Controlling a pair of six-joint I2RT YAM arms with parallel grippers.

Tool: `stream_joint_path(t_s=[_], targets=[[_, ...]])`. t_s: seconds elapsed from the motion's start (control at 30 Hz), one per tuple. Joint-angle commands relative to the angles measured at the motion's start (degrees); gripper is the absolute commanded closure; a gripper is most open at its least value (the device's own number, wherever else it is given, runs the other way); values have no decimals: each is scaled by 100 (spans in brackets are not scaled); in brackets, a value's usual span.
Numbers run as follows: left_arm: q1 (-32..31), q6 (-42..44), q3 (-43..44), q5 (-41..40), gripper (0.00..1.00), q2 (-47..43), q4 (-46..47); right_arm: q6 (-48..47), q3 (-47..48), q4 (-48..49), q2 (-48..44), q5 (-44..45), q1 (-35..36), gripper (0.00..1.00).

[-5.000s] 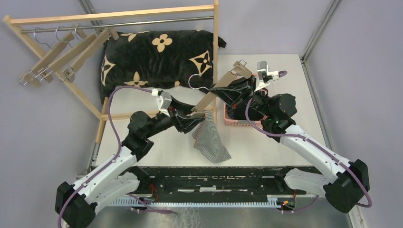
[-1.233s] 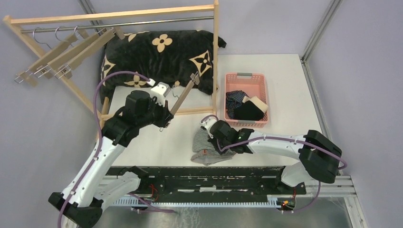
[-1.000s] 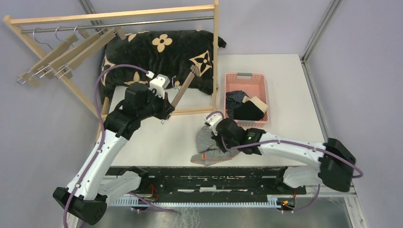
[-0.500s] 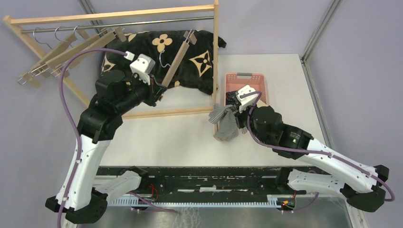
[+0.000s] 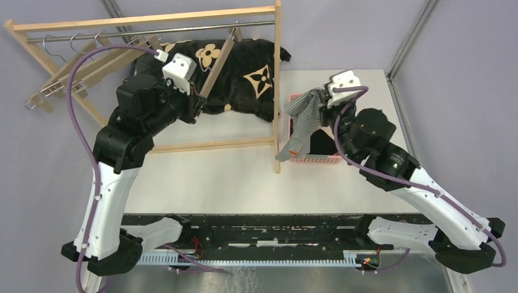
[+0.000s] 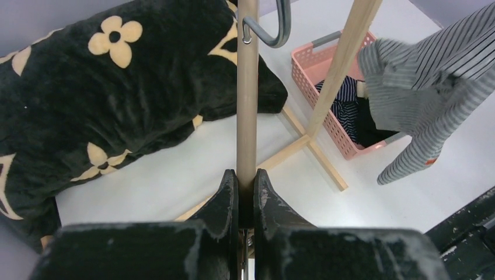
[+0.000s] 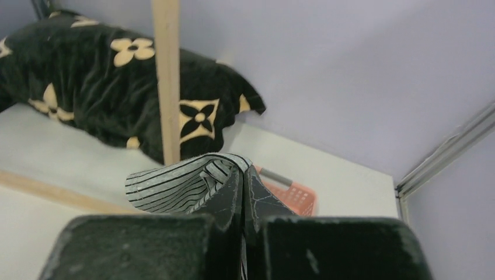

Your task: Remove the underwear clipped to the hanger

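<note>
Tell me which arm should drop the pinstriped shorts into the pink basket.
Right. The right hand is shut on the pinstriped shorts, which hang by the pink basket; the left hand is clamped on the bare hanger near the rack.

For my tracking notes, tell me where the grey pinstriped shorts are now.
In the top view the shorts hang right of centre from the shut right gripper, over the pink basket, just right of the wooden rack's post.

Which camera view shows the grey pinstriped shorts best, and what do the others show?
The top view: the grey pinstriped shorts show whole, hanging from the right gripper. The left wrist view cuts them at its edge; the right wrist view shows only a pinched fold.
</note>
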Motion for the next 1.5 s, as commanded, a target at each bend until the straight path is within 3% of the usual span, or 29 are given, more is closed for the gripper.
stream_joint_path(t_s=[0.0, 0.2, 0.6, 1.2, 1.47], targets=[[23, 346, 524, -139, 97, 190, 79, -286, 569, 393, 45, -212, -476, 99], [24, 377, 865, -333, 97, 296, 169, -214, 753, 332, 298, -447, -1266, 99], [189, 540, 1459, -713, 97, 771, 109, 205, 374, 314, 735, -983, -2033, 99], [1572, 284, 1252, 250, 97, 1105, 709, 492, -183, 401, 916, -1537, -2383, 99], [1666, 16, 863, -182, 90, 991, 787, 581, -476, 448, 1179, -1419, -2505, 99]])
